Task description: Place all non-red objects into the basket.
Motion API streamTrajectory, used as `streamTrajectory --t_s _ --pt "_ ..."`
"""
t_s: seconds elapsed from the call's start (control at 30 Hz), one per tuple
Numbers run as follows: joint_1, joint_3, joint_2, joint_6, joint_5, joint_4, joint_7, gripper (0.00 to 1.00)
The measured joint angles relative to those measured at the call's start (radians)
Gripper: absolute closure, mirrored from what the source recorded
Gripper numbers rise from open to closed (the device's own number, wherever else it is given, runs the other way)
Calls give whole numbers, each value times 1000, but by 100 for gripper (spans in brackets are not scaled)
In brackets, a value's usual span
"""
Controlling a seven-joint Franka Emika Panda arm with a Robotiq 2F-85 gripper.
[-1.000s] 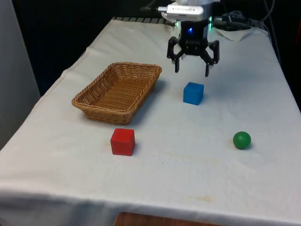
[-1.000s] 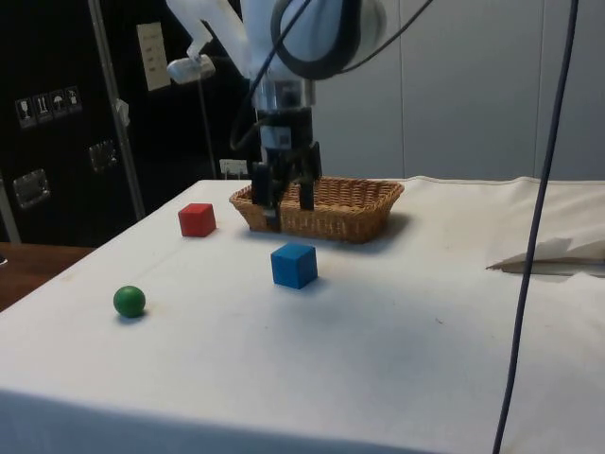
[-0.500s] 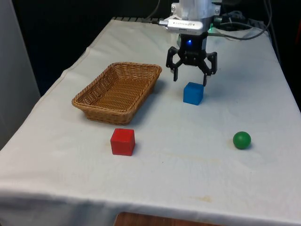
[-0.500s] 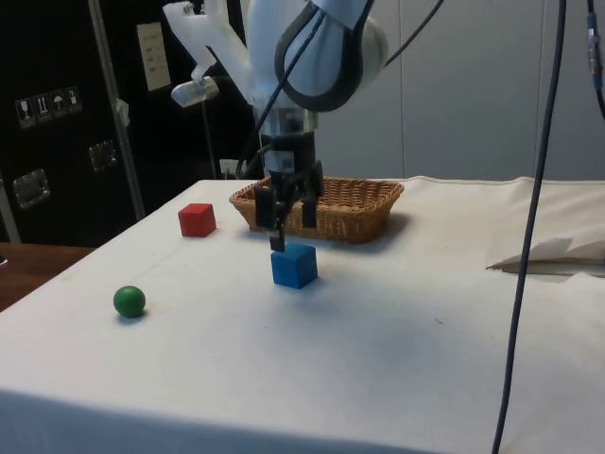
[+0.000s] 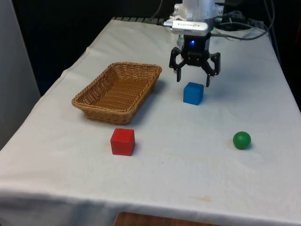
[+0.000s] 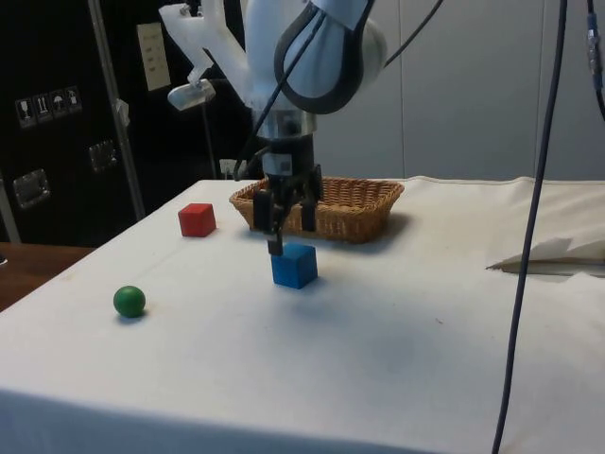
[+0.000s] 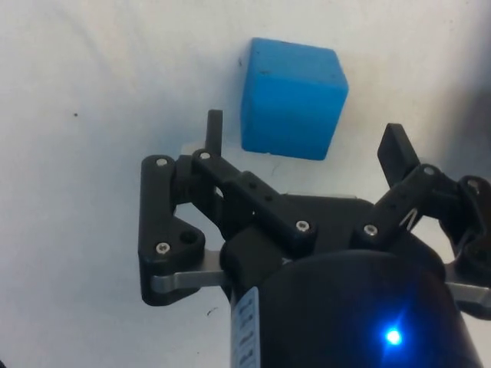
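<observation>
Nearest me on the worktop (image 5: pixel 155 183) I see the red cube (image 5: pixel 122 141) and, toward the front view's right edge, the green ball (image 5: pixel 241 140). Further in sits the wicker basket (image 5: pixel 117 92) with nothing in it. Level with the basket, to its right in the front view, the blue cube (image 5: pixel 193 92) rests on the cloth, and my pincer (image 5: pixel 193 81) hangs just above it, spread wide, gripping nothing.
</observation>
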Motion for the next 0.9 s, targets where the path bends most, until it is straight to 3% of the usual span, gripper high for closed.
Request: streamTrajectory --t_s 0.2,0.47,0.9 --pt "0 19 15 1 0 6 29 0" --pt "-1 20 28 1 0 11 30 0" --pt "-3 22 108 5 6 63 30 0"
